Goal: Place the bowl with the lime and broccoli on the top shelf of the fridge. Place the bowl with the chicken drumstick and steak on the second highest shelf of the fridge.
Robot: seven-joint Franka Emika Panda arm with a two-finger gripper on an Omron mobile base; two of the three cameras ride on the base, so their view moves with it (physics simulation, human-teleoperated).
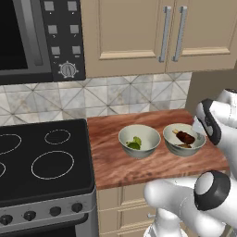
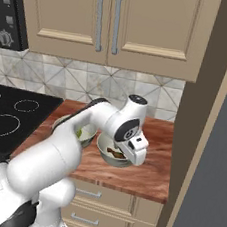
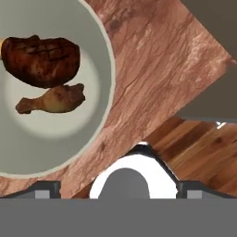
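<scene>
The jaws are spread wide with nothing held, poised above the round pale ceramic bowl with the chicken drumstick and steak point(image 3: 41, 134). This bowl is seen on the reddish-brown wooden counter point(image 1: 139, 169), just beside the matching pale grey-green bowl with the lime and broccoli point(image 1: 139, 140), right of the black glass cooktop point(image 1: 41, 159).

black stovetop point(image 1: 44, 159), wooden counter point(image 1: 139, 171), cabinets point(image 1: 134, 32)

Dark-brown steak point(image 3: 41, 60), pale bowl point(image 3: 55, 143)
</scene>
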